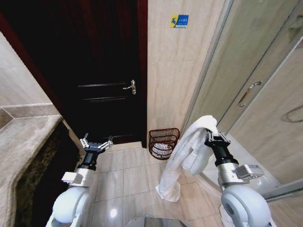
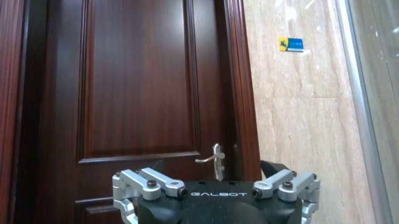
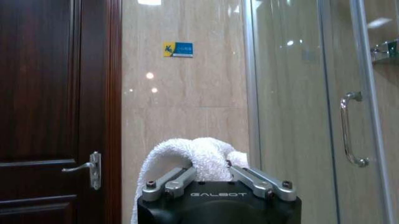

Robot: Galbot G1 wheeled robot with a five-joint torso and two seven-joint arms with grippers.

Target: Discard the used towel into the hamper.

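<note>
Towel [image 1: 187,156], one only and white, is being held by the right claw [image 1: 214,137], whose fingers are clamped together on its upper fold; in the head view the cloth is draped over the claw and is hanging down in a long fold toward the tiled floor [image 1: 128,175]. In the right wrist view only the bunched top of the towel [image 3: 196,156] is being shown, pinched between the two fingers above the black housing, while the hanging length is being shown by the head view alone. One hamper [image 1: 163,143], a dark reddish-brown open-weave basket, is standing on the floor against the beige wall [image 1: 175,75], just beside the dark wooden door [image 1: 104,61] and ahead of the towel; something pale is lying inside it. The left claw [image 1: 97,144] is being held low on the robot's left, near the stone table [image 1: 23,146], with its fingers spread apart and nothing between them. One lever door handle [image 2: 212,158] is being shown close up in the left wrist view. One blue and yellow sticker [image 3: 178,49] is fixed on the wall, and one glass shower door with a single metal pull [image 3: 349,128] is being shown beside it.
</note>
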